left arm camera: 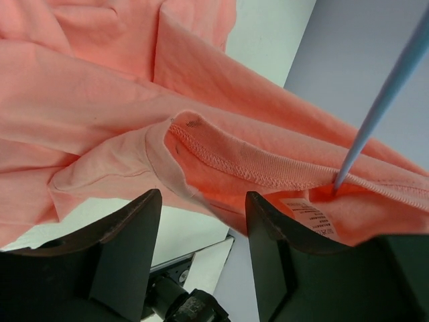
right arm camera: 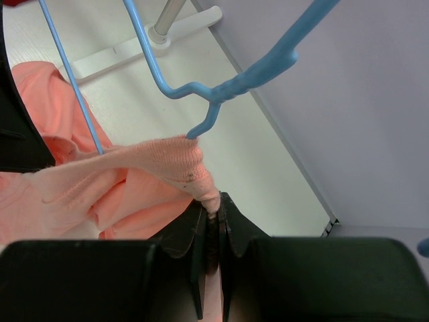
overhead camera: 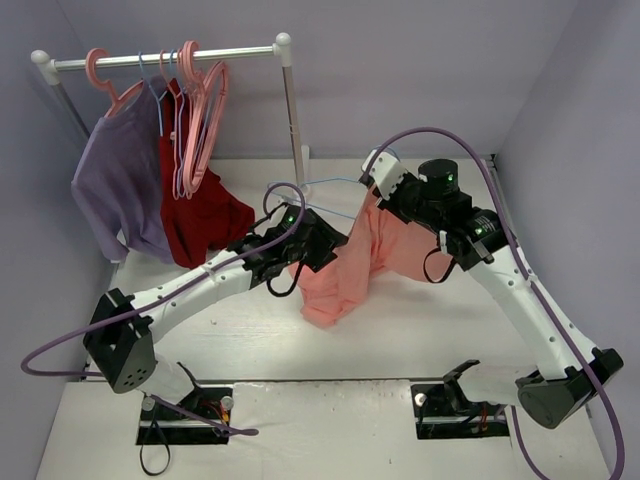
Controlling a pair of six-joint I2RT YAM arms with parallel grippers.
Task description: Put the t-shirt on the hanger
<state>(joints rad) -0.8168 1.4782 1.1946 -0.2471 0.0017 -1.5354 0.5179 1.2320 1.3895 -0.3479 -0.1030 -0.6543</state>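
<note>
Between the two arms, above the middle of the white table (overhead camera: 450, 330), the salmon-pink soft cloth t-shirt (overhead camera: 345, 270) hangs in a slack bundle, its lower folds drooping toward the tabletop. I judge it light, limp and not fragile. It will sag and fold wherever unsupported, so the ribbed collar (left arm camera: 258, 169) is the firmest place to take hold.

The right gripper (right arm camera: 213, 209) has its fingers pressed together on a pinch of that cloth. The thin light-blue wire hanger (right arm camera: 201, 90) sits just above the pinch, one wire end touching the raised fold. From the left wrist view, one hanger wire (left arm camera: 382, 100) runs down into the neck opening beside the printed label (left arm camera: 312, 218). I cannot tell what supports the hanger.

The left gripper (left arm camera: 201, 201) has its fingers apart, with the collar fold just beyond the gap and nothing clamped. I would close there next, on the seam.

No true container is present. At the far left, the white clothes rail (overhead camera: 170, 58) carries a lavender-purple shirt (overhead camera: 115, 180), a dark red garment (overhead camera: 195, 215) and several thick pink plastic hangers (overhead camera: 200, 100).
</note>
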